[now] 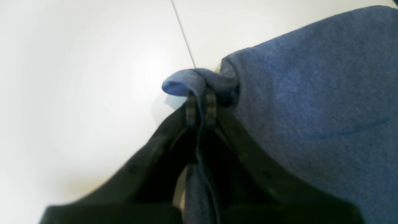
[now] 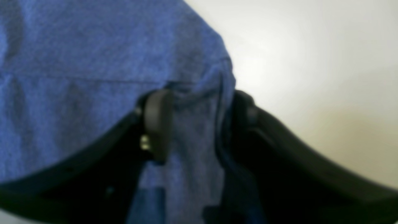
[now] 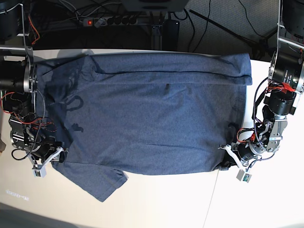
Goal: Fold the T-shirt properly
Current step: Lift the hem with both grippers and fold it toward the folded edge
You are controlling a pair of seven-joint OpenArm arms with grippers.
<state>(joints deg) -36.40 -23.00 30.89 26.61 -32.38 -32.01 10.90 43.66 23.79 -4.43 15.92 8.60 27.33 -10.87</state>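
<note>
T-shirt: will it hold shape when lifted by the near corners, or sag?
Likely sags: the T-shirt is thin knit, already curling over the left gripper. Probably not slippery; it bunches between the right gripper pads. Loose sleeve may trail.

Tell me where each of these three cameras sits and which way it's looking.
Left wrist: on the left arm, looking along its fingers, shut on a fold of the T-shirt, white table beyond.
Right wrist: on the right arm, looking along its fingers, which straddle the shirt's edge.
Base: overhead, looking down at the spread T-shirt, both arms at its ends: left gripper, right gripper.
Shared: all three show the shirt and table; base shows both wrist views' grip spots.
</note>
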